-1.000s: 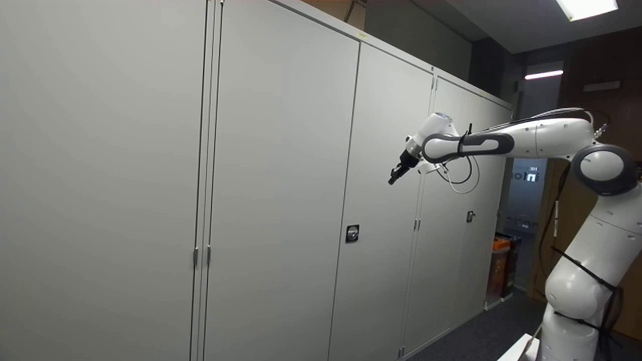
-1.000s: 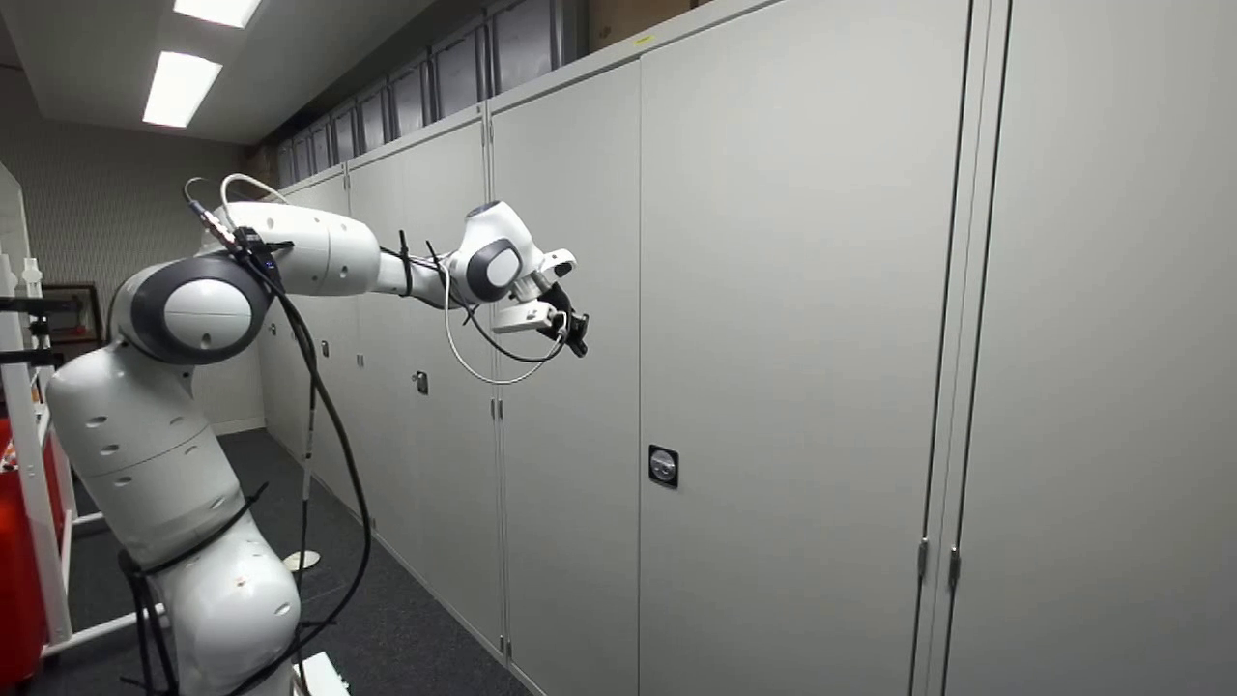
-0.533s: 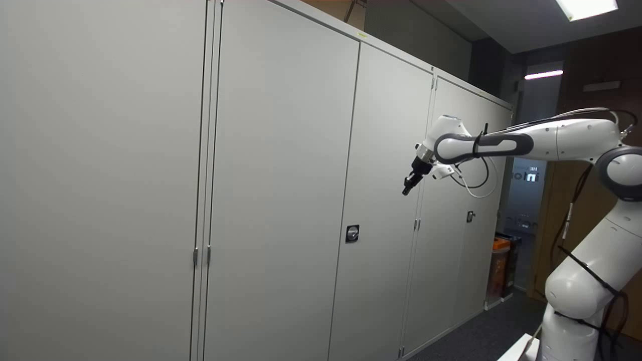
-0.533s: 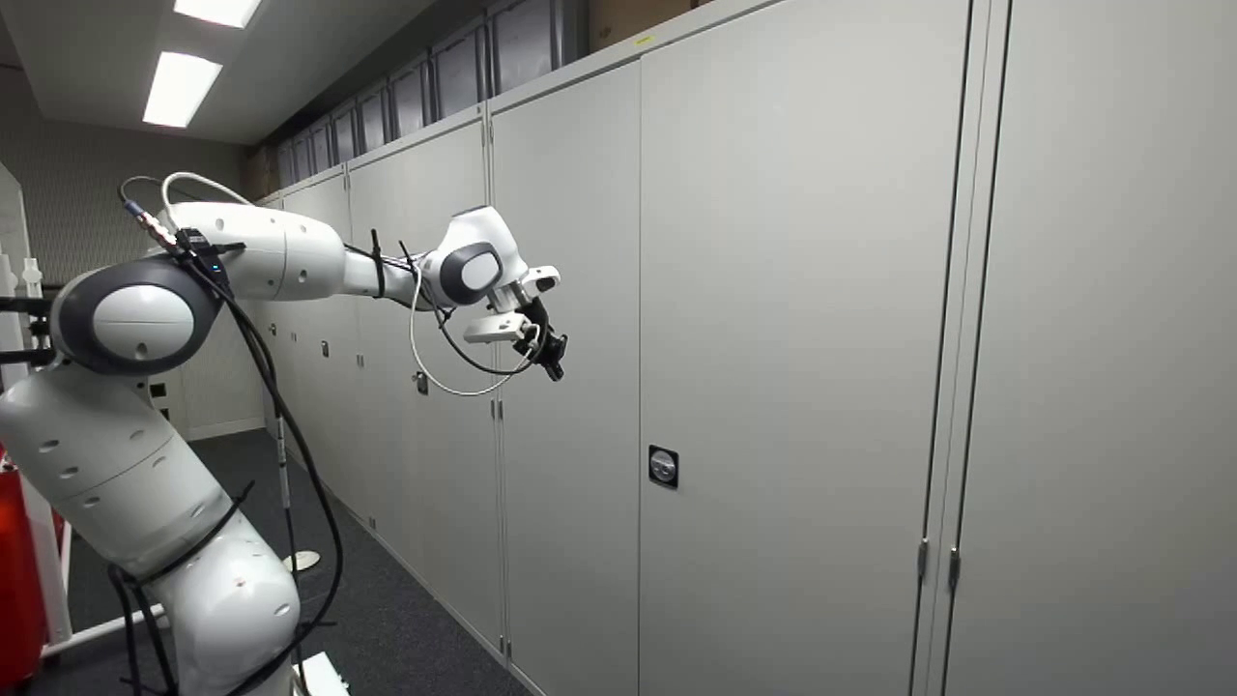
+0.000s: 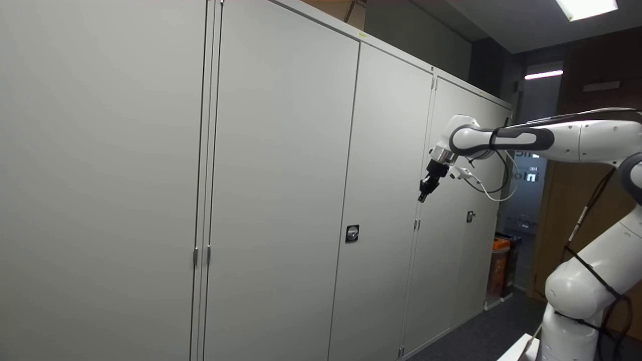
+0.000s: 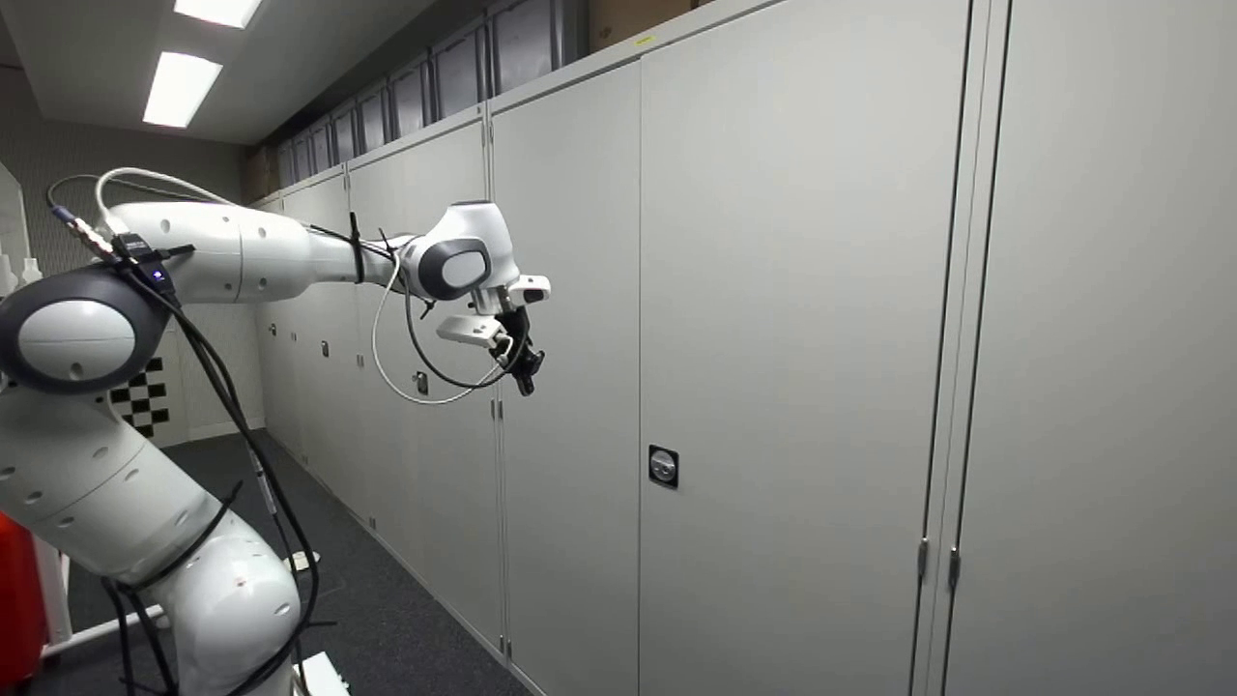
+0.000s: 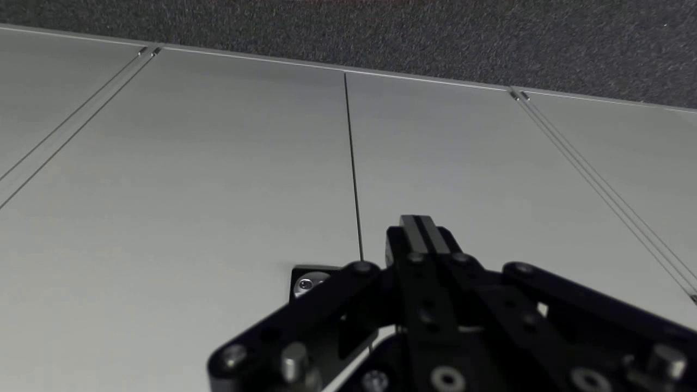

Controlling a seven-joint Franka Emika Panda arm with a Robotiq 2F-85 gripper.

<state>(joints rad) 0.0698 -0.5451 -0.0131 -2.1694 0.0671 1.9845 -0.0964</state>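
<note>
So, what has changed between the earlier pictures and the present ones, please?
The gripper and arm drew back from the doors, the gripper sinking and tipping further downward. Nothing was grasped or let go. The gripper stayed shut and the doors closed.

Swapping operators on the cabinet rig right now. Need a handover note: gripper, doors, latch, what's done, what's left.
Gripper: shut, holding nothing; hangs in front of the cabinet doors, apparently clear of them.
Doors: those in view look closed.
Door latch: on the right-hand door of its pair in both exterior views; partly hidden behind the gripper in the wrist view.
Done: gripper empty, doors closed.
Left: latch not in the grip. If you work it, you would probably need to bring the gripper in first, and open the jaws for any grasp.
</note>
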